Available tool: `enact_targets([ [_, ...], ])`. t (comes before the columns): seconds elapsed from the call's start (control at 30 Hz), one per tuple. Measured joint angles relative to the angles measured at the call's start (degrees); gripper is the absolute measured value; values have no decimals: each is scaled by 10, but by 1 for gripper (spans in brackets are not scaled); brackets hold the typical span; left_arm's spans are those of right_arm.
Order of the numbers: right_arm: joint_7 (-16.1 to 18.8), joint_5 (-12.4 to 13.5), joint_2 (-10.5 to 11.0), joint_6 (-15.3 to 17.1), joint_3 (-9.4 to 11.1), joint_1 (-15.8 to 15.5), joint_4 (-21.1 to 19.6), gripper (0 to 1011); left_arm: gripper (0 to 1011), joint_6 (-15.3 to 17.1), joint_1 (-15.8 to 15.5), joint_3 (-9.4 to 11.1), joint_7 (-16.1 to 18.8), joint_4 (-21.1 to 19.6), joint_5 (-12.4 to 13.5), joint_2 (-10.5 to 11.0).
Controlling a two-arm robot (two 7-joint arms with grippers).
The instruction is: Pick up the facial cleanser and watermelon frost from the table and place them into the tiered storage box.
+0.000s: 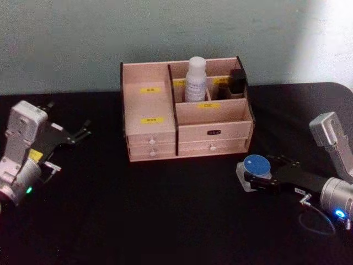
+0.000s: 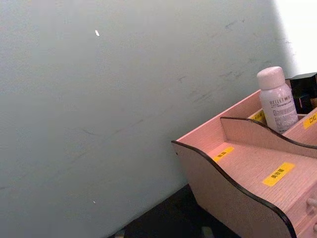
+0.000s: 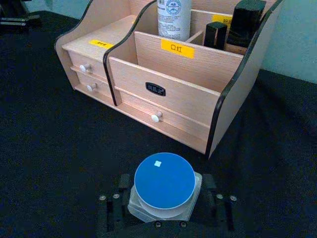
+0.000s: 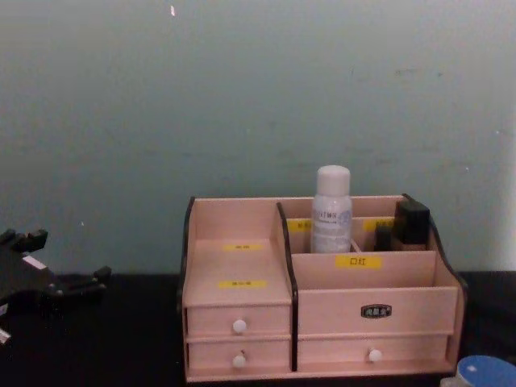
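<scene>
The facial cleanser [image 1: 196,79], a tall white bottle, stands upright in a back compartment of the tiered storage box [image 1: 150,120]; it also shows in the left wrist view [image 2: 276,99] and chest view [image 4: 331,210]. The watermelon frost [image 1: 255,165], a frosted jar with a blue lid, stands on the black table in front of the box's right corner. My right gripper [image 1: 260,174] is still open around the jar, one finger [image 3: 122,189] on each side of the watermelon frost [image 3: 164,179]. My left gripper [image 1: 78,134] hangs open left of the box, holding nothing.
Black items [image 1: 237,81] stand in the box's back right compartment beside the bottle. The box's front right compartment [image 3: 163,69] and stepped left tiers [image 1: 148,102] hold nothing. A grey-green wall [image 4: 242,97] rises close behind the box. A black cloth [image 1: 138,210] covers the table.
</scene>
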Motion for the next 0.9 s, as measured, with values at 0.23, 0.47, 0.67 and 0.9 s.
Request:
enact_targets([
  [0.23,0,0,0,0,0,0,0,746,1001,0,0,0,0,0,0,0],
  [0.47,0,0,0,0,0,0,0,723,1001,0,0,0,0,0,0,0],
  [0.67,0,0,0,0,0,0,0,723,1001,0,0,0,0,0,0,0],
  [0.9,0,0,0,0,0,0,0,723,1001,0,0,0,0,0,0,0],
])
